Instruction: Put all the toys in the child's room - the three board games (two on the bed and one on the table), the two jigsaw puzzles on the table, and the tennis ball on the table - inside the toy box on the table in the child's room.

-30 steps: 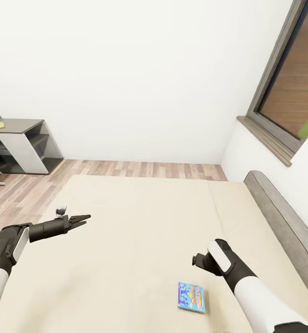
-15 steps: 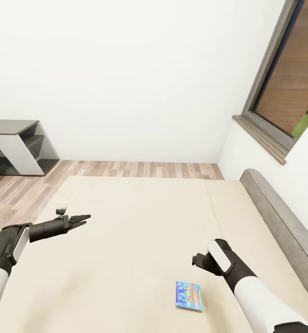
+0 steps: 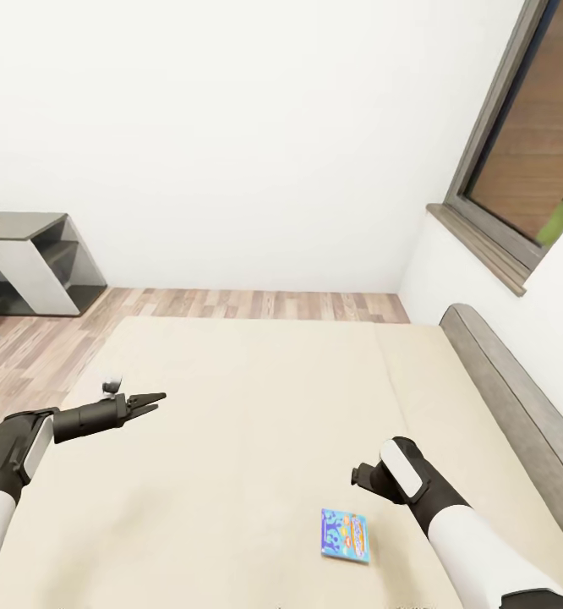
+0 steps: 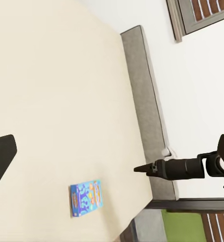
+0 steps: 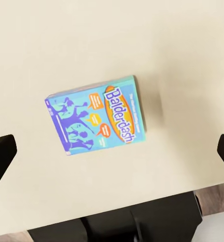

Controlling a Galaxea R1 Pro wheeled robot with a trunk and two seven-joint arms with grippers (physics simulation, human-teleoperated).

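Head view: the bed (image 3: 256,397), plain beige mattress with a grey headboard (image 3: 518,406) along its right side, takes up the lower half; a blue board game (image 3: 345,535) lies flat on the mattress near the front, just below and to the left of the right gripper (image 3: 364,476), apart from it. The right gripper's finger spread cannot be told from this angle. The left gripper (image 3: 150,401) hangs over the mattress's left part, its fingers spread open and empty. A dark-grey table (image 3: 28,262) stands far left against the white wall, a small yellow item on its top too small to identify; a window (image 3: 527,161) sits upper right. Left wrist view: the same board game lies on the mattress, nothing between the fingers. Right wrist view: the board game — blue, cartoon print, lettered "Balderdash" — lies directly beneath, both dark fingertips (image 5: 1,156) spread wide at the frame edges, clear of it.
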